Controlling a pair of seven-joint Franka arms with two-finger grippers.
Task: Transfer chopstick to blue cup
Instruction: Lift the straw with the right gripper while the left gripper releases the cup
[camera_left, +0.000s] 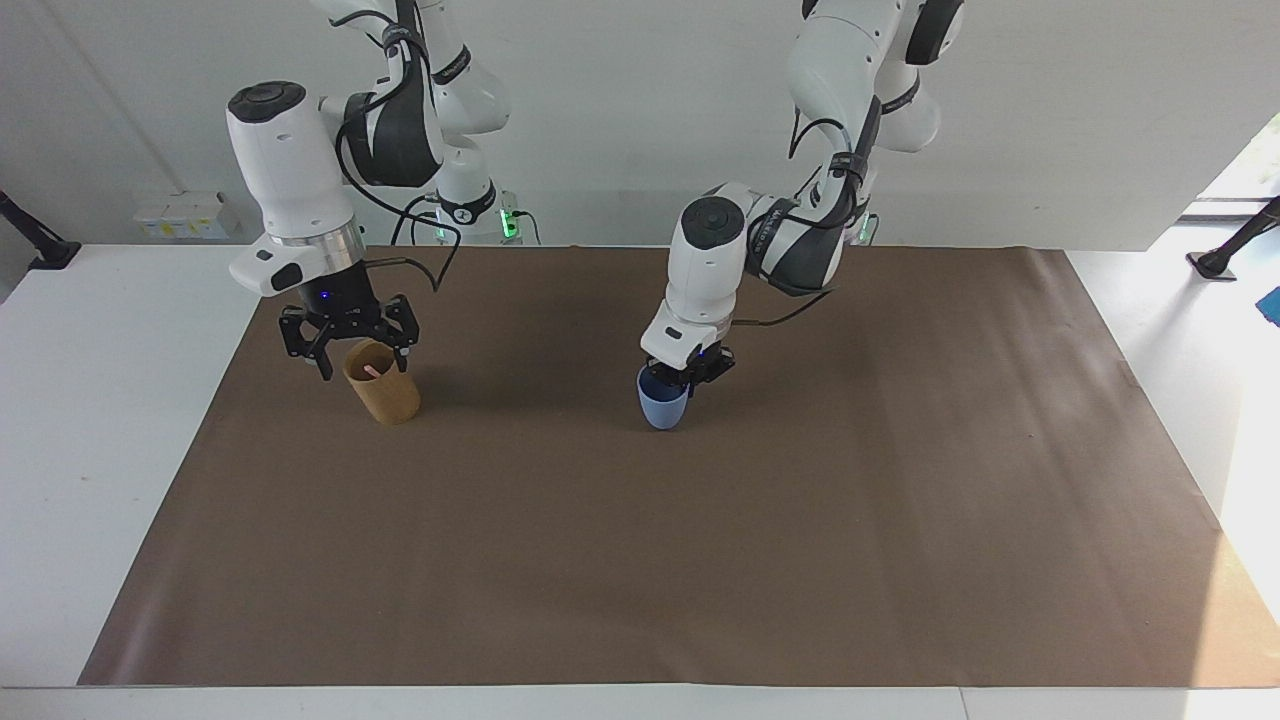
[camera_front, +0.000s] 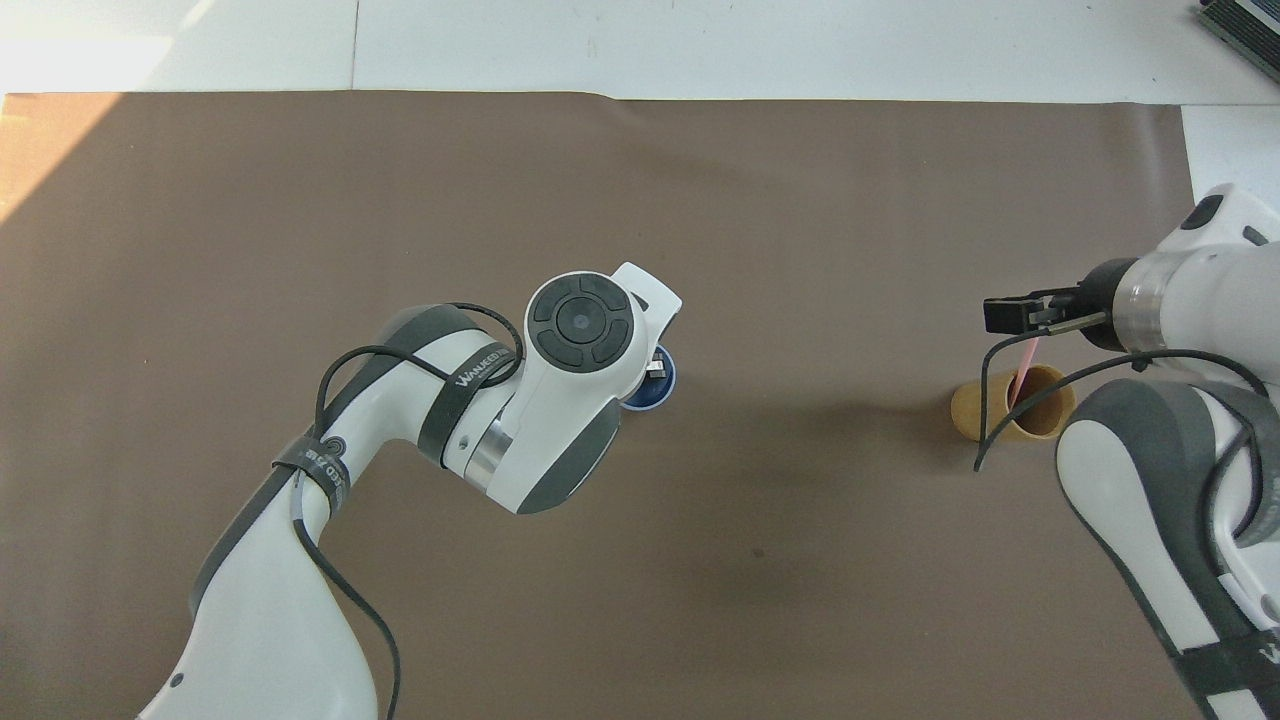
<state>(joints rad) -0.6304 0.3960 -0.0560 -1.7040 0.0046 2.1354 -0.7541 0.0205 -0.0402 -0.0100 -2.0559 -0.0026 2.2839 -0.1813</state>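
Left gripper (camera_left: 688, 381) clamped — right gripper (camera_left: 357, 357) spread (both wrists pointing down)

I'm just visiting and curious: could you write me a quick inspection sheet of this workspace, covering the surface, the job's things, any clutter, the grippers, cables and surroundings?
Surface: brown mat on a white table.
Job's things: chopstick stands in the tan holder; blue cup sits mid-mat.
Clutter: nothing seen.
Grippers: left gripper shut on the blue cup's rim; right gripper open, over the tan holder.
Cables: black cables run along both arms.
Surroundings: white wall; green lights at the arm bases.
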